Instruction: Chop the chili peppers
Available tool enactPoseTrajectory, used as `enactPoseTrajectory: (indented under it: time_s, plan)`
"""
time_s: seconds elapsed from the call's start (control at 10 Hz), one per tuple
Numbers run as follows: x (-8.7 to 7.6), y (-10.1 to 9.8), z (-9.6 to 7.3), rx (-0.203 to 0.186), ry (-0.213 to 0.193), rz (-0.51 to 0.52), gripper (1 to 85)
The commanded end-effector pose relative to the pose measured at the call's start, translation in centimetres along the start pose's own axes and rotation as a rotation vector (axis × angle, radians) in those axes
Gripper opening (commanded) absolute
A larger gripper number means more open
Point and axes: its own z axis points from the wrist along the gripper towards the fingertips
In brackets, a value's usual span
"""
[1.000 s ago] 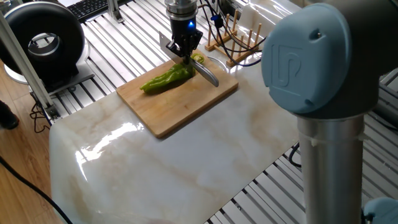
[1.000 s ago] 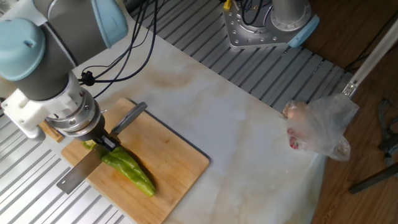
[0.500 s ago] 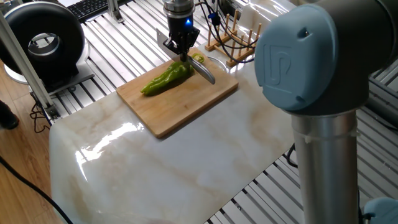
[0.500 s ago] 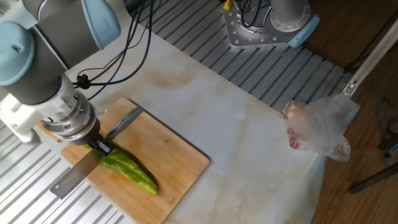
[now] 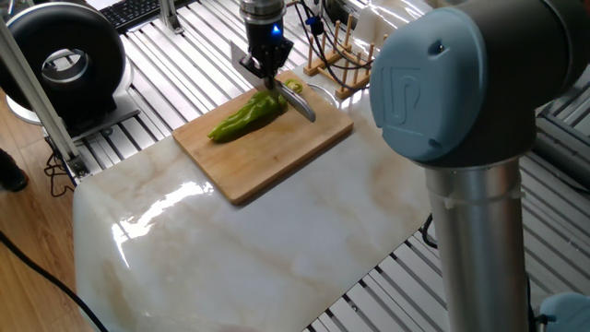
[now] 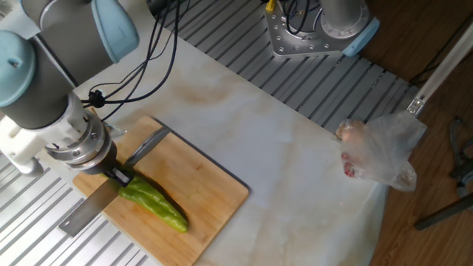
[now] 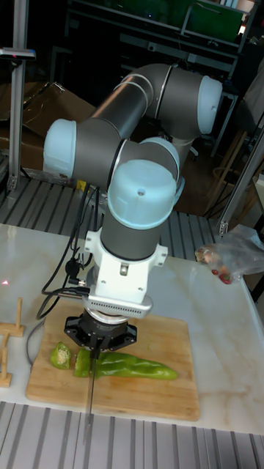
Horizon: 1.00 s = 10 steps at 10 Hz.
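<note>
Light-green and wrinkled, the chili pepper [image 7: 132, 367] is lying on the wooden cutting board [image 5: 277, 157] on your marble tabletop [image 5: 240, 249], one cut piece [image 7: 62, 355] beside its stem end. Your tool [image 7: 94, 357] is clamping the knife [image 6: 89, 210], blade across the pepper. A plastic bag [image 6: 380, 151] is sitting well apart.

A lab: slotted aluminium bench [image 5: 184, 69], keyboard [image 5: 138, 11], cables [image 6: 159, 52].
</note>
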Motion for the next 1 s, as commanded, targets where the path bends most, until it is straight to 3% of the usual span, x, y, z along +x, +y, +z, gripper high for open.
enactPoseTrajectory:
  time_s: [0.0, 0.5, 0.6, 0.7, 0.9]
  plan:
    - [0.7, 0.5, -1.6, -0.023, 0.005, 0.006, 1.3]
    - [2.1, 1.9, -4.8, -0.039, -0.027, -0.015, 1.3]
    - [2.1, 2.0, -5.5, -0.018, -0.038, -0.021, 1.3]
    - [2.2, 2.8, -6.0, -0.024, -0.041, -0.021, 1.3]
    - [1.9, 3.8, -5.8, -0.045, -0.037, -0.022, 1.3]
